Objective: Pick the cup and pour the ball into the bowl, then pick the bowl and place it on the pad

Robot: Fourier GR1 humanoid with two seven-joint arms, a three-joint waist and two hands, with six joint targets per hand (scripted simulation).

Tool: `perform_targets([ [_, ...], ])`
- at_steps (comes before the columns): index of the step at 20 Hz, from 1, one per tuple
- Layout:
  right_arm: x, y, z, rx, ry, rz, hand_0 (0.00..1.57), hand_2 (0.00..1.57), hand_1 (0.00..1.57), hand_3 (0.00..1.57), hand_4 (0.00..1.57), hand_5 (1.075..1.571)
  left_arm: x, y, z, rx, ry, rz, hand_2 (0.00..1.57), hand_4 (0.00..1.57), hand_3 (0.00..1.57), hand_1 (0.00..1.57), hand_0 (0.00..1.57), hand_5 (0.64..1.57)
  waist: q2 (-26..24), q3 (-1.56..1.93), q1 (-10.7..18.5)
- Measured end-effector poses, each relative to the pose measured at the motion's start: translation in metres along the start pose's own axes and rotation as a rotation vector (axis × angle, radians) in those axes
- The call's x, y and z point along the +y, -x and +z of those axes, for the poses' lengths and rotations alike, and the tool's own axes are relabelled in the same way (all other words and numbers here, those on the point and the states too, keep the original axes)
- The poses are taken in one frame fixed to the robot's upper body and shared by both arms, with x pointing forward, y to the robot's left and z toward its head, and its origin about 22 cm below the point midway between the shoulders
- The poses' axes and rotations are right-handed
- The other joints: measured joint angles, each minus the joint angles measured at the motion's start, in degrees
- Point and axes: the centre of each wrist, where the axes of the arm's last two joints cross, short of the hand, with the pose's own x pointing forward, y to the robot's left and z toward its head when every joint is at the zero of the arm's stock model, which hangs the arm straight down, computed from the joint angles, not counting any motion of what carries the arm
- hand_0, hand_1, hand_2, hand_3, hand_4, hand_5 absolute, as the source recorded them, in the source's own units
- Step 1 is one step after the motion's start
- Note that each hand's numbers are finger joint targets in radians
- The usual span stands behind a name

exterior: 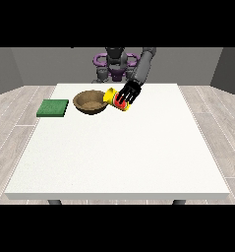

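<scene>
Cup: the cup [115, 98], yellow with a red band, was held above the bench [119, 152], tipped well over on its side, just beside the right rim of the bowl [91, 102].
Cup axis: its long axis ran roughly level with a slight slant, from upper left to lower right in the view; the yellow mouth end pointed left towards the bowl and the red end pointed right, under the hand.
Hand: the hand at the view's right [129, 93] was wrapped over the cup, its dark fingers [123, 98] curled across the red band and holding it; the grey arm rose from there up and back to the robot's shoulder.
Other hand: no hand showed at the view's left.
Ball: I could not tell where the ball was; none showed in the cup's mouth or in the bowl.
Bowl: brown, upright and open upwards, it stood on the bench at the far middle, between the cup and the pad.
Pad: the green square pad [53, 108] lay flat at the bench's far left, near the bowl's left side but apart from it.
In the way: only the bowl's near rim lay between the cup's mouth and the bowl's hollow; white bench lay between the bowl and the pad.
</scene>
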Motion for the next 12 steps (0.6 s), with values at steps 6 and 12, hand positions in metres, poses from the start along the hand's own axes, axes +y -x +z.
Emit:
perform_targets([
  [6,0.004,0.014,-0.005,0.040,0.005,-0.015,0.00,0.00,0.00,0.00,0.37,1.565,-0.010,-0.013,-0.003,-0.091,0.009,-0.259,1.50,0.82,1.57,1.34,1.34,1.537,-2.1,0.06,0.1],
  [12,-0.001,0.036,-0.007,0.105,0.033,-0.019,0.00,0.00,0.00,0.00,0.38,1.566,-0.044,-0.048,0.014,-0.242,0.134,-0.480,1.52,0.93,1.54,1.44,1.44,1.484,-6.0,0.11,1.9],
])
